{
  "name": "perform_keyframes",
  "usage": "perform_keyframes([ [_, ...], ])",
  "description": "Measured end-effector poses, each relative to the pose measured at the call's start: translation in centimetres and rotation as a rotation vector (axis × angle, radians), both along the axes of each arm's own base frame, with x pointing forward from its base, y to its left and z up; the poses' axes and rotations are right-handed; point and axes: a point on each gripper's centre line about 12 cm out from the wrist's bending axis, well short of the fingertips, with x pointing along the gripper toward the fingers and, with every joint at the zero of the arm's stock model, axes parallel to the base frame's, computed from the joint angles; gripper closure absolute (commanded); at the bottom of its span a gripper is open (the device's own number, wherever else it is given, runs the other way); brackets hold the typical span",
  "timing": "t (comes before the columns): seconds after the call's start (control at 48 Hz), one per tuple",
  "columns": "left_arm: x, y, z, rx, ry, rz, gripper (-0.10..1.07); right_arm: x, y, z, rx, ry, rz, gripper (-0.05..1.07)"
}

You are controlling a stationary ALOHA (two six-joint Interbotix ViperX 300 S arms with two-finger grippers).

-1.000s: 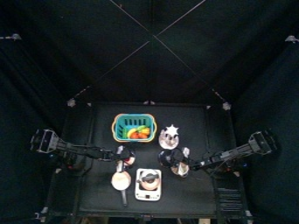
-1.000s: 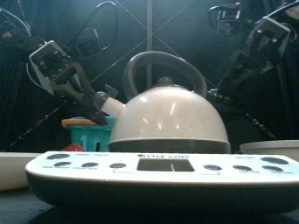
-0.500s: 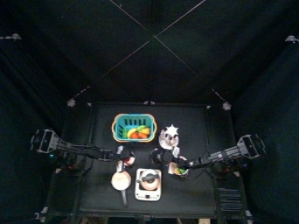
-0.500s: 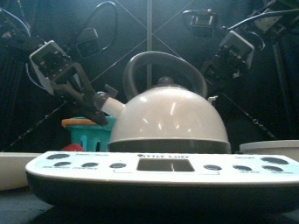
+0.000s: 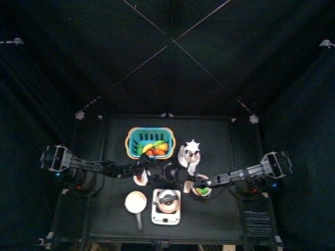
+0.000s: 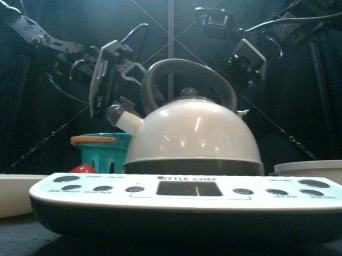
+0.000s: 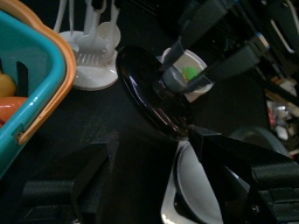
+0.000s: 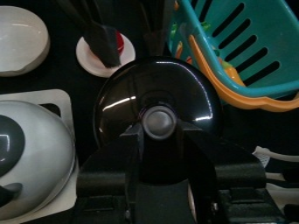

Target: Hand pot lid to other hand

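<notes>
The pot lid [image 8: 138, 87] is a dark, shiny round disc with a small knob, held up above the table's middle. My right gripper [image 8: 160, 133] is shut on it around the knob. In the left wrist view the lid [image 7: 142, 92] shows at a slant. My left gripper [image 7: 152, 147] is open, with the lid still beyond its fingertips and apart from them. In the top view the left gripper [image 5: 167, 174] and the right gripper [image 5: 187, 179] meet near the table's centre. The pale saucepan [image 5: 135, 203] lies at the front left.
A teal basket [image 5: 151, 143] with fruit stands behind the grippers, and a white spiky star item [image 5: 193, 147] is to its right. A white kettle [image 6: 194, 135] sits on a hot plate [image 6: 174, 195] at the front. A white bowl [image 8: 21, 39] is nearby.
Both arms have moved toward the table's middle. The left gripper rose and swung right. The right gripper came left with the lid, and the two now meet.
</notes>
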Motion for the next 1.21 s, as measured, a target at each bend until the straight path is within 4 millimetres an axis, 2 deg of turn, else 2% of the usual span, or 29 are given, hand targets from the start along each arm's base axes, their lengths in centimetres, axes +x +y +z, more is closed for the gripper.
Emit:
perform_keyframes([
  [0.438, 2.5, 0.5, -0.3, -0.094, -0.015, 0.095, 0.03, 0.3, 0.0, 0.1, -0.012, -0.002, 0.006, 0.38],
  [0.583, 2.6, 0.6, -0.4, -0.095, -0.014, 0.1, 0.14, 0.3, 0.0, -0.1, -0.013, 0.001, 0.006, 0.37],
  [0.792, 2.8, 0.6, 0.0, -0.093, -0.032, 0.103, 0.44, 0.3, -0.1, -0.2, -0.012, 0.006, 0.002, 0.36],
  [0.917, 2.7, 0.7, -0.3, -0.094, -0.019, 0.106, 0.57, 0.4, -0.1, -0.1, -0.011, 0.002, 0.004, 0.36],
  [1.0, 2.7, 0.8, -0.5, -0.093, -0.016, 0.109, 0.6, 0.4, 0.0, -0.1, -0.011, 0.001, 0.008, 0.36],
  [1.208, 2.5, 1.0, -0.7, -0.093, -0.01, 0.112, 0.6, 0.4, 0.1, -0.2, -0.01, 0.004, 0.011, 0.31],
])
